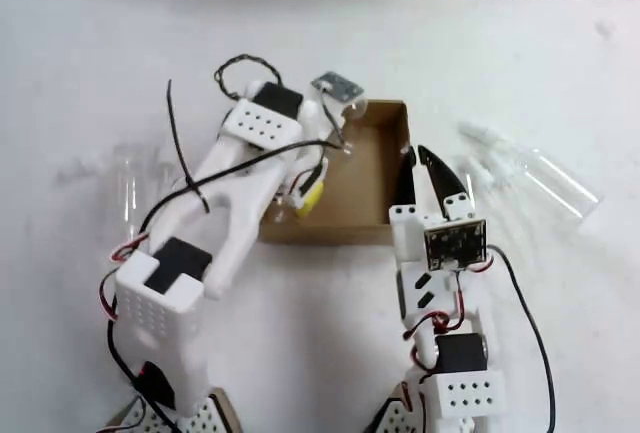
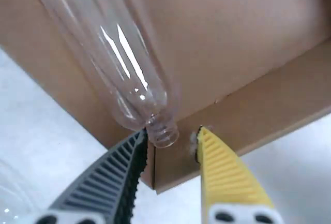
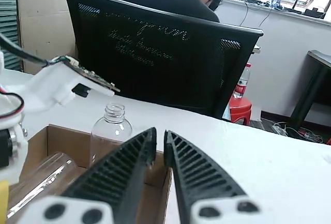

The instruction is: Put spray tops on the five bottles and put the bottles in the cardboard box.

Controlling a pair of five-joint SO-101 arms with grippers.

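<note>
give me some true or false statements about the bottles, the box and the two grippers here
1. The lying bottle in the cardboard box wears a spray top. False: its neck is bare.
2. The left gripper is open, at that bottle's neck. True.
3. The right gripper grips a bottle. False: it holds nothing, beside the box.
4. The upright bottle near the box has no top on. True.
5. Clear bottles lie on the table off to one side of the box. True.
</note>
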